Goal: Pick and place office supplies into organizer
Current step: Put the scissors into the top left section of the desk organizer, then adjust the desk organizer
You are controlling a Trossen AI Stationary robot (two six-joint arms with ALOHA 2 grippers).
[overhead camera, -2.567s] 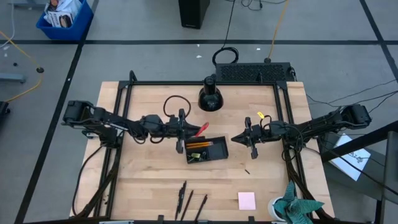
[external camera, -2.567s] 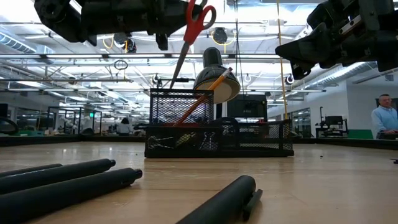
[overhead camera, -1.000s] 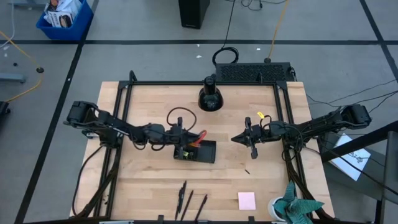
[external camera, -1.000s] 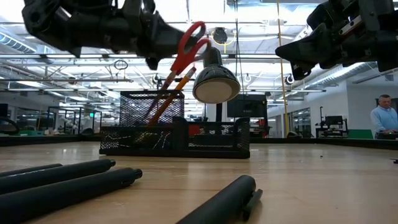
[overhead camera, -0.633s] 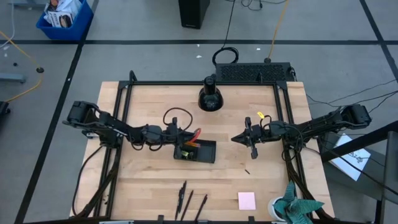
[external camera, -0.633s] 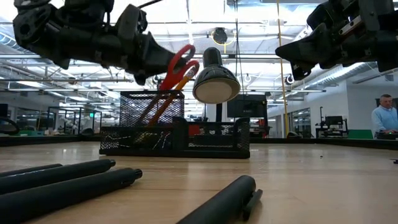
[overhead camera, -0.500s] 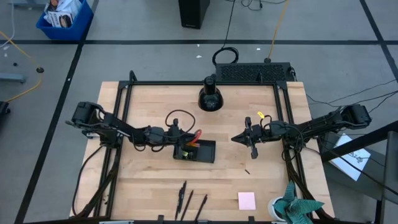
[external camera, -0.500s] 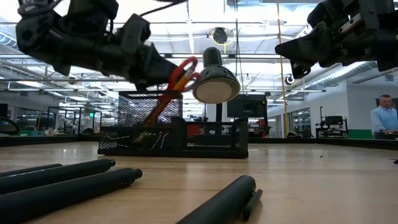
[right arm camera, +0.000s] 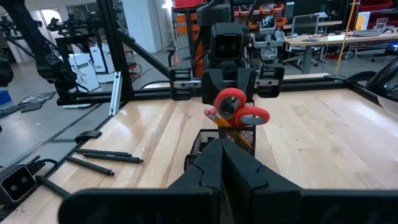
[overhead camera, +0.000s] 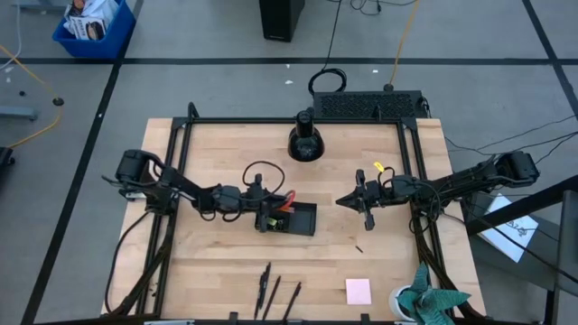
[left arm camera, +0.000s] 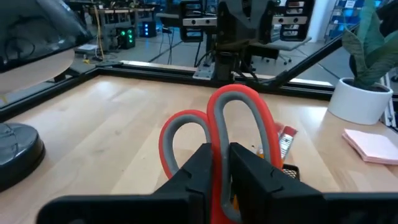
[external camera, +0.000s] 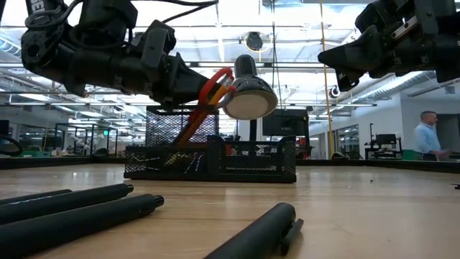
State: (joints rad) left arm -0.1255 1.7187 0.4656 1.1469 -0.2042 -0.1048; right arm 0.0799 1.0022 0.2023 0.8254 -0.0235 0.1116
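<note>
My left gripper (overhead camera: 264, 206) is shut on the red-handled scissors (overhead camera: 287, 197), whose blades stick down into the tall mesh cup of the black organizer (overhead camera: 302, 219). In the low view the scissors (external camera: 213, 88) lean steeply, next to orange pencils (external camera: 188, 124) standing in the same cup of the organizer (external camera: 215, 160). My right gripper (overhead camera: 348, 200) is shut and hovers right of the organizer, touching nothing. Thin dark pens (overhead camera: 271, 291) and the pink pad (overhead camera: 358, 291) lie by the near edge. The yellow piece (overhead camera: 378, 167) lies far right. My left gripper (left arm camera: 222, 177) pinches the scissors between its two fingers (left arm camera: 198, 169), at the base of the handle (left arm camera: 221, 158) just below the two red loops. The fingers come slanting from the table's left and above. The scissors lean with the loops (external camera: 215, 83) up and the blades inside the organizer's cup.
A black dome lamp (overhead camera: 305, 144) stands at the far middle of the table, its head (external camera: 248, 97) hanging near the scissor handles in the low view. A potted teal plant (overhead camera: 429, 302) sits at the near right corner. A person (external camera: 424, 137) walks in the room beyond.
My left gripper has sunk and tipped flatter, still shut on the scissors. The scissor handles have dropped and the scissors lean further over, blades staying in the cup. The organizer has slid slightly toward the table's left.
</note>
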